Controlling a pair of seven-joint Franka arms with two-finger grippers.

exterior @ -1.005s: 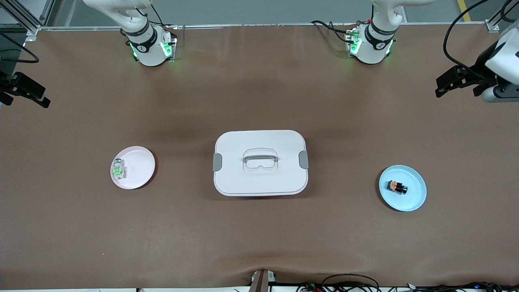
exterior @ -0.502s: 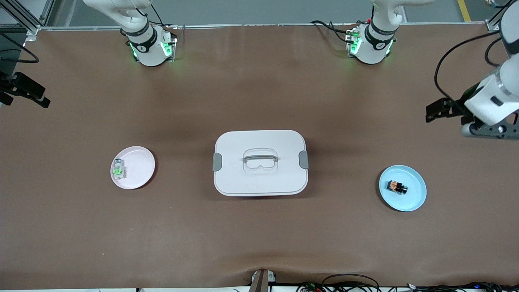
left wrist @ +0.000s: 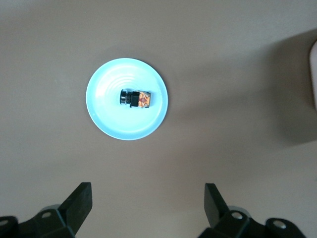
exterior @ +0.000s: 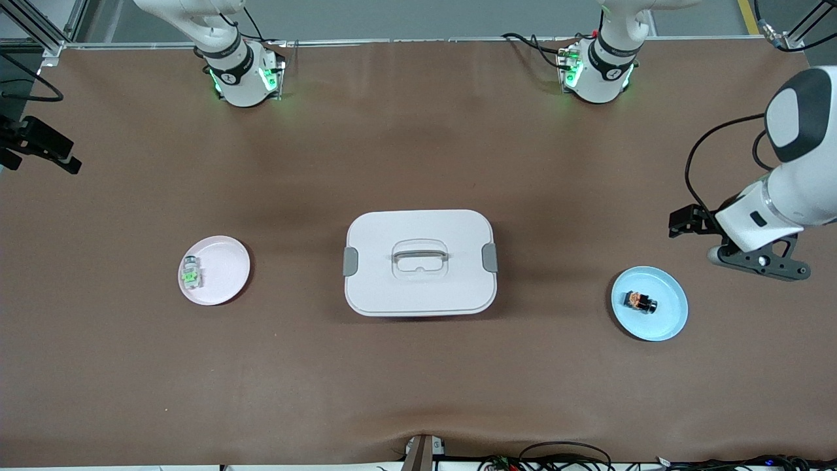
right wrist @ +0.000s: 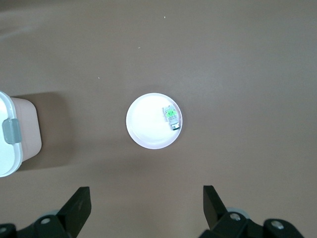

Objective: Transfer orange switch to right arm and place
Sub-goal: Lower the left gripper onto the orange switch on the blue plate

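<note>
Front view: the switch (exterior: 639, 301) lies on its side on the blue plate (exterior: 670, 322), toward my left arm's end of the table. My left tool (exterior: 686, 221) hangs near the plate, empty; my right tool (exterior: 39, 152) waits.

Left wrist view: fingers (left wrist: 81, 201) wide apart, switch (left wrist: 135, 98) ahead, its long axis across them.

Right wrist view: right tool (right wrist: 147, 206) wide open, empty, over the table.

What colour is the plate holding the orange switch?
Light blue. The plate under the orange switch shows best in the left wrist view.
</note>
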